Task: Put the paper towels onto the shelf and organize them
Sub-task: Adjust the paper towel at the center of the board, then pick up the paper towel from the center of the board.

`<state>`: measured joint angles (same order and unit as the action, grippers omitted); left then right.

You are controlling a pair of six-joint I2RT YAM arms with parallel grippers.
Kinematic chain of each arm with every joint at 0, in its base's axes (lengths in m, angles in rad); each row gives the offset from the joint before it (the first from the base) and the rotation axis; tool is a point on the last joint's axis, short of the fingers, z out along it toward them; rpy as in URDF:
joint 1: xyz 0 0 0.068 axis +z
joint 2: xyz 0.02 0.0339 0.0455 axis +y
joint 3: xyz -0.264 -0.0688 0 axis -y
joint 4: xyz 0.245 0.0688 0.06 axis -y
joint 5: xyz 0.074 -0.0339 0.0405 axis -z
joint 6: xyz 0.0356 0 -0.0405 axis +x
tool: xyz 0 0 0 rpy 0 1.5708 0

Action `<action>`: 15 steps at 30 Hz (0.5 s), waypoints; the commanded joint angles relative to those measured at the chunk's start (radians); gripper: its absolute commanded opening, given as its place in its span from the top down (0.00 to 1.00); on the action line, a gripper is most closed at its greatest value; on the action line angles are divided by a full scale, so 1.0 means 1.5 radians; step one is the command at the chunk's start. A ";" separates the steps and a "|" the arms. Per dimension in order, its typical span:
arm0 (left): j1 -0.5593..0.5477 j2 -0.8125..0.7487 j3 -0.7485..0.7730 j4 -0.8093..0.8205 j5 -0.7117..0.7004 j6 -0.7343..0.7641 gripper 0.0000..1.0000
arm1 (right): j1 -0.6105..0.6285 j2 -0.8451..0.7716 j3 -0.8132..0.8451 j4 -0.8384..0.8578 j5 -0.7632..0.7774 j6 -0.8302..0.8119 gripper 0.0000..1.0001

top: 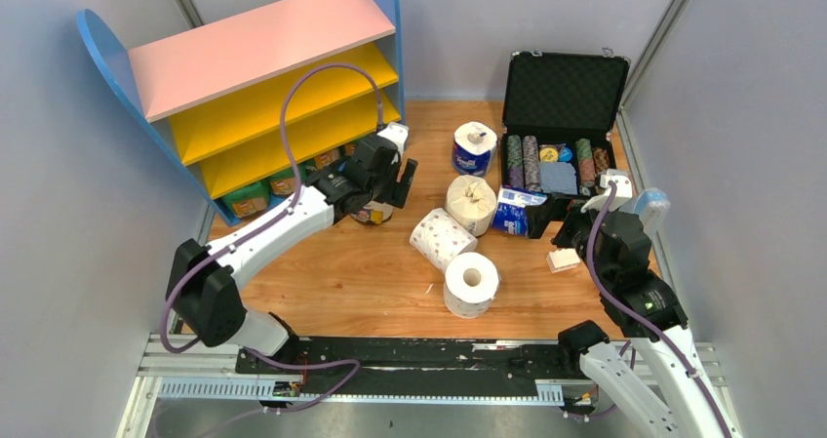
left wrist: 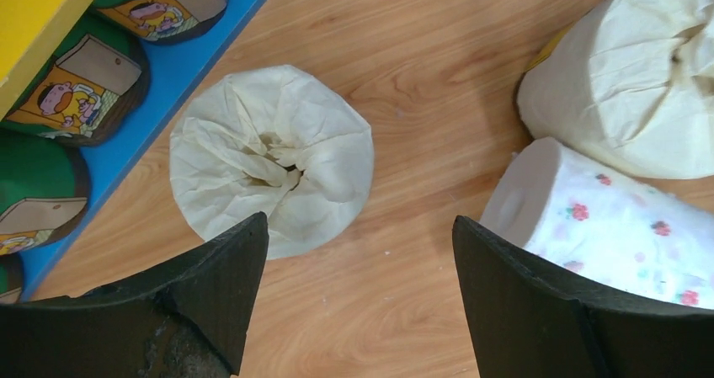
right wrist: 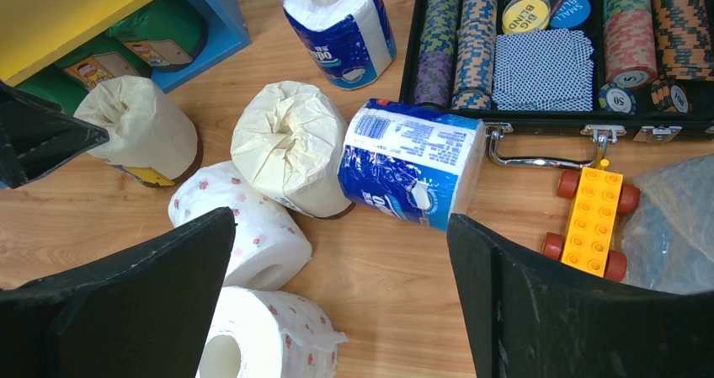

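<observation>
The left gripper (left wrist: 358, 298) is hanging over the table with its jaws spread wide and nothing between them; in the left wrist view a cream-wrapped roll (left wrist: 271, 159) is standing on end just ahead of the fingertips, at about 11 o'clock from the gap, its twisted wrapper top facing the camera and its long axis running vertical. The left fingertip is overlapping the roll's near edge in that view, but I cannot tell whether it is touching. The roll is sitting on the wooden table (left wrist: 404, 83) just beside the blue base of the shelf (top: 244, 67), where green-wrapped rolls (left wrist: 80, 87) are standing upright in the lowest tier.

The right gripper (right wrist: 337, 302) is also spread wide and gripping nothing, hovering near the open black case (top: 566, 92) at 3 o'clock on the table. Seen from the right wrist, a second cream roll (right wrist: 290, 146) is standing upright near the middle, with a blue-printed roll (right wrist: 412, 172) lying on its side at its 3 o'clock, touching it, its axis running left to right. Another blue-printed roll (right wrist: 338, 26) is standing at 12 o'clock. Two flower-printed rolls (right wrist: 244, 231) are at 7 o'clock, one lying on its side and the nearer one standing on end, hollow cores facing the camera. A yellow toy brick car (right wrist: 592, 220) is resting beside the case handle.
</observation>
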<state>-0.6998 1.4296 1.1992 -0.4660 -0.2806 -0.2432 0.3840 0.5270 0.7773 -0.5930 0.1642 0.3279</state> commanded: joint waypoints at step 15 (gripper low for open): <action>-0.015 0.190 0.092 -0.078 -0.151 0.064 0.17 | 0.003 -0.003 -0.001 0.021 -0.012 0.003 0.00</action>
<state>-0.7143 1.6836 1.2964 -0.5957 -0.4473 -0.1680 0.3840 0.5266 0.7765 -0.5930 0.1581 0.3279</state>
